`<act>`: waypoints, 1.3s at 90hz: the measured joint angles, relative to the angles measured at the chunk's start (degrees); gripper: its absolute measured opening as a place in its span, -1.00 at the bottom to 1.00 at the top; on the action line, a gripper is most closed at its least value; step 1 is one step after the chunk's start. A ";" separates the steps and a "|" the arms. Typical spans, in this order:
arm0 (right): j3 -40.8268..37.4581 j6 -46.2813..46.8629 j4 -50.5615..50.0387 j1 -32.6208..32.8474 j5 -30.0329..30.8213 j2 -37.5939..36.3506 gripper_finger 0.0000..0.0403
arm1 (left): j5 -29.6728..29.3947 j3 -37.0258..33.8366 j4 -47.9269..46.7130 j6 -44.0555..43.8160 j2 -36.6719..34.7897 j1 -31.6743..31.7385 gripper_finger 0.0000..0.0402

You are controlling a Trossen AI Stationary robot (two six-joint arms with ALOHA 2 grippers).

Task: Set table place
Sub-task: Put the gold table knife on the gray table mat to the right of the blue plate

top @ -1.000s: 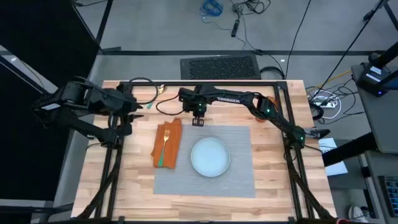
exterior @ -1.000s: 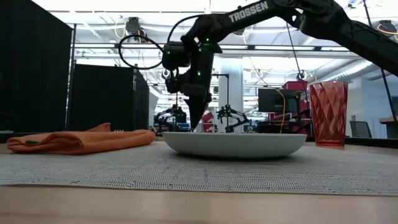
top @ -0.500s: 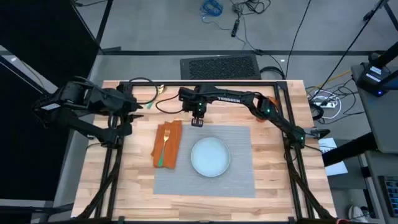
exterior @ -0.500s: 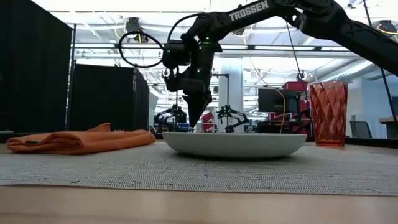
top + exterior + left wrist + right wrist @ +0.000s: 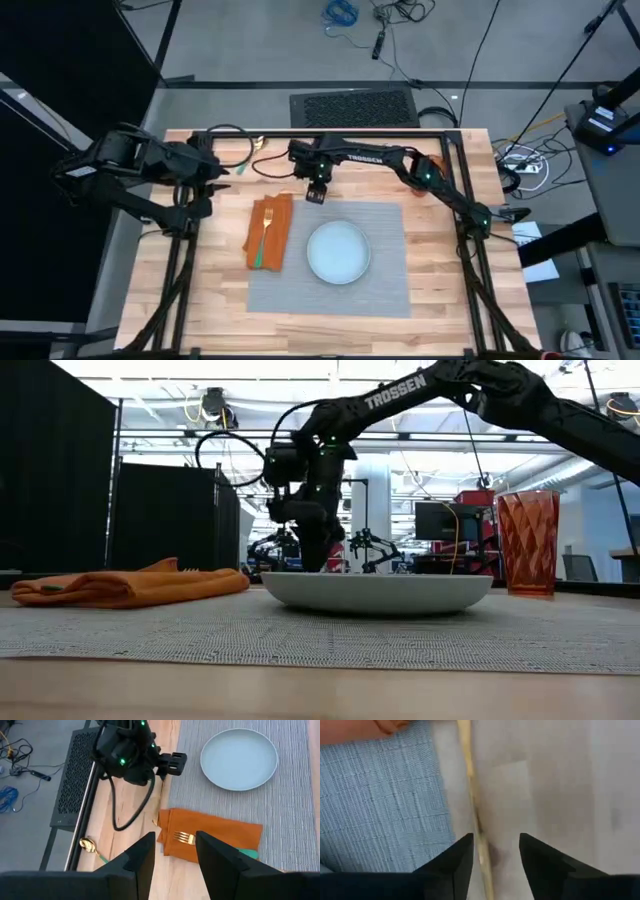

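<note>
A: Which step? The right gripper (image 5: pixel 316 196) hangs low at the far edge of the grey placemat (image 5: pixel 385 282), fingers parted and empty, astride a slim gold utensil (image 5: pixel 472 810) lying on the table (image 5: pixel 440 300).

B: Judged, a pickup: descend, close, then carry it beside the plate (image 5: pixel 337 251). The left gripper (image 5: pixel 172 851) waits at the table's far left corner, open, empty.

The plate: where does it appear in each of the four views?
High view: plate at centre of the grey placemat.
Low view: centre, resting on the placemat.
Left wrist view: upper right.
Right wrist view: only a sliver of rim, lower left edge.
Shared landmark: the orange napkin.
</note>
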 joint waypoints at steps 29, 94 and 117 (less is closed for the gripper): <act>0.04 -0.80 0.05 0.43 2.45 1.63 -0.44 | 0.02 0.00 -0.04 -0.87 -0.04 0.02 -0.37; 0.11 4.76 2.51 2.46 9.25 2.53 -0.97 | 0.02 0.02 -0.02 -1.25 -0.04 0.02 -0.37; 0.14 4.68 2.56 2.47 10.74 1.76 -0.99 | 0.04 0.01 -0.02 -1.22 -0.04 0.00 -0.37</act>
